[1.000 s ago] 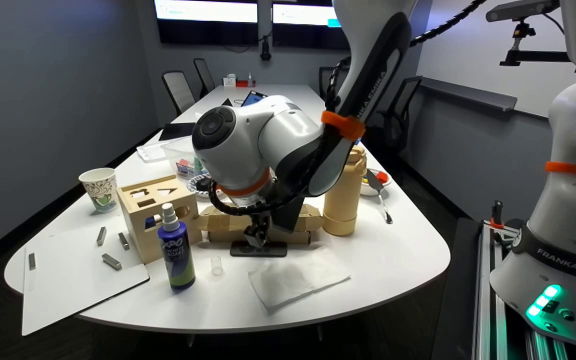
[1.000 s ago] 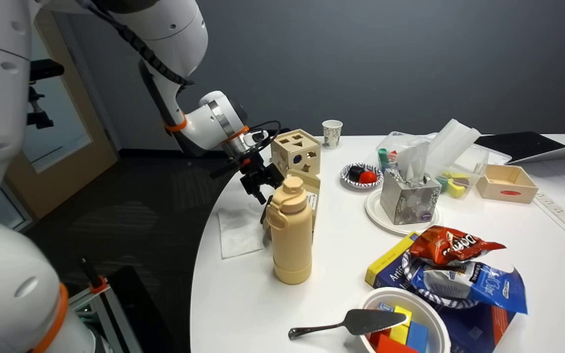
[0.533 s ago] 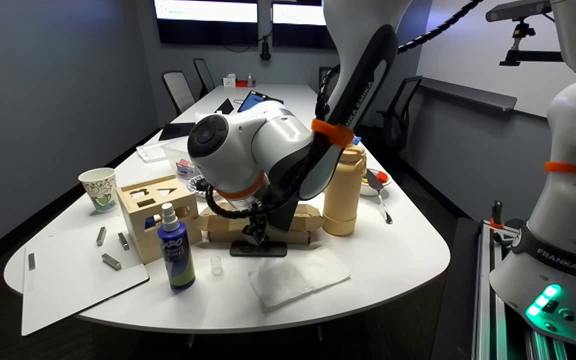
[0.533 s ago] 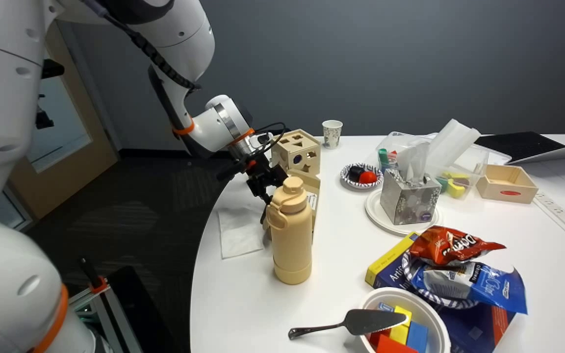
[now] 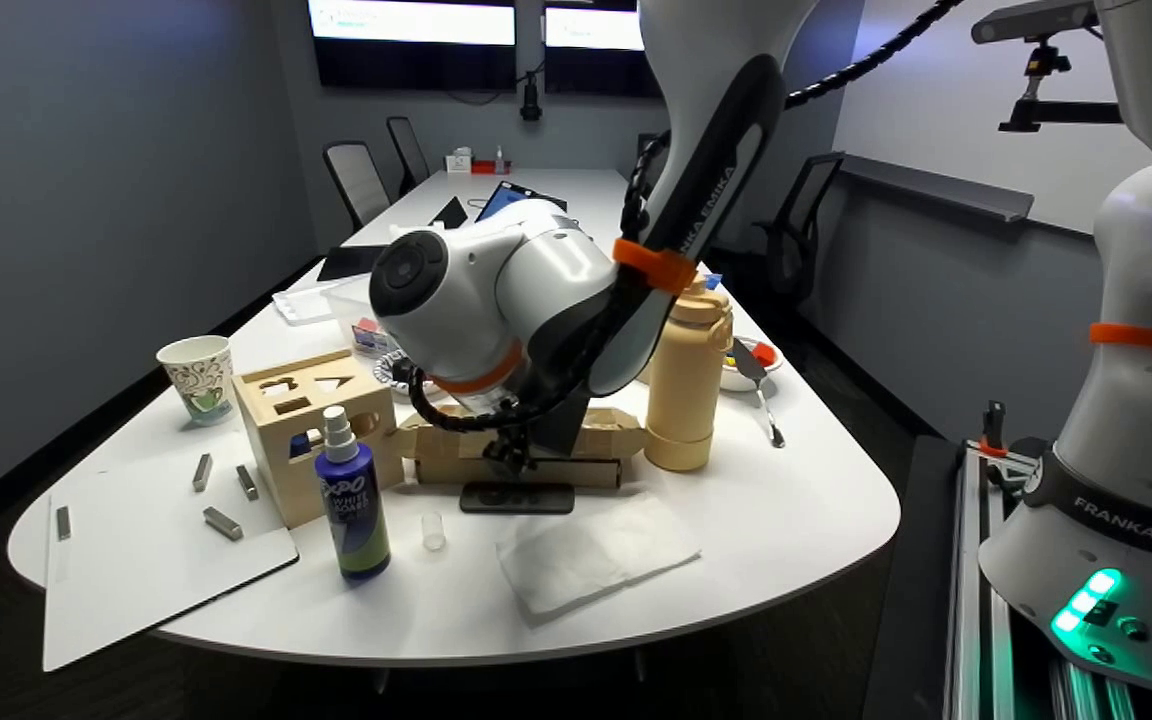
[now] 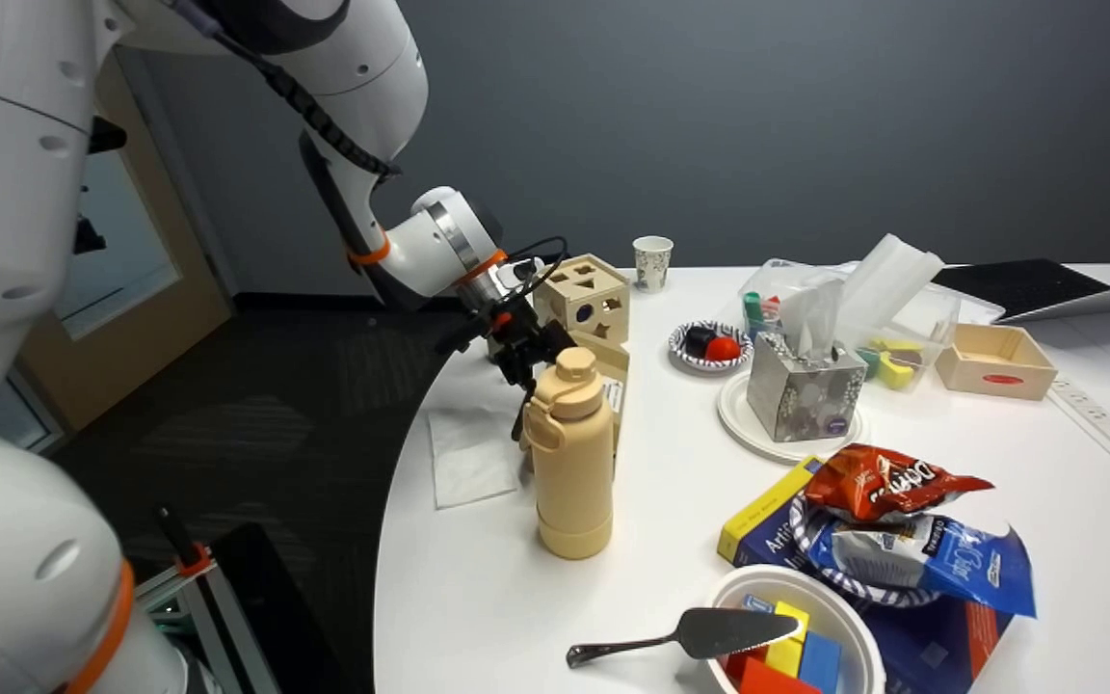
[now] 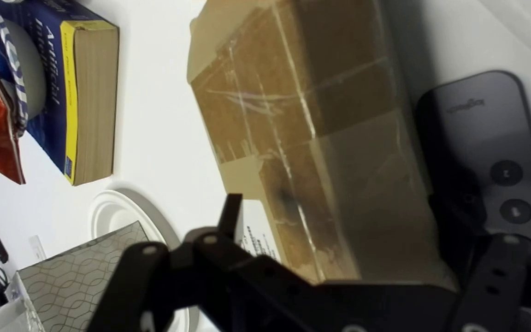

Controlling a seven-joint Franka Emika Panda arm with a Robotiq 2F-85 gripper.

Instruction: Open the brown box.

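"Where does the brown box (image 7: 321, 138) sit?"

"On the white table (image 5: 776, 510), set back a little from its rounded end, one long side facing that edge. Strips of clear tape (image 7: 302, 106) run over the cardboard, and a white label (image 7: 254, 216) shows on it."

"And the gripper (image 7: 334, 203)?"

"At the box. In the wrist view its fingers (image 7: 231, 214) stand wide apart with part of the box showing between them, and nothing looks pinched. Whether either one touches the cardboard, I can't tell."

"What's just beside the box?"

"A dark remote (image 7: 482, 133) lies flat on the side toward the end edge. Between it and that edge a white napkin (image 5: 596, 550) is spread."

"And at the box's two ends?"

"In an exterior view, a wooden block (image 5: 274, 455) with cut-out holes at one, a tan canister (image 5: 684, 395) upright at the other. A purple spray bottle (image 5: 354, 515) stands in front of the block, nearer the edge."

"Anything by the corners?"

"At the left of that view a white board (image 5: 131, 590) juts out past the table edge, grey bars (image 5: 223, 523) lying on it, with a paper cup (image 5: 198, 380) near the block."

"Farther in?"

"In an exterior view, a white bowl (image 6: 863, 628) of coloured blocks (image 6: 786, 657), a cake server (image 6: 728, 631) resting across its rim, handle toward the end edge. Well in from that edge, a tissue box (image 6: 796, 400) stands on a white plate (image 6: 731, 416)."
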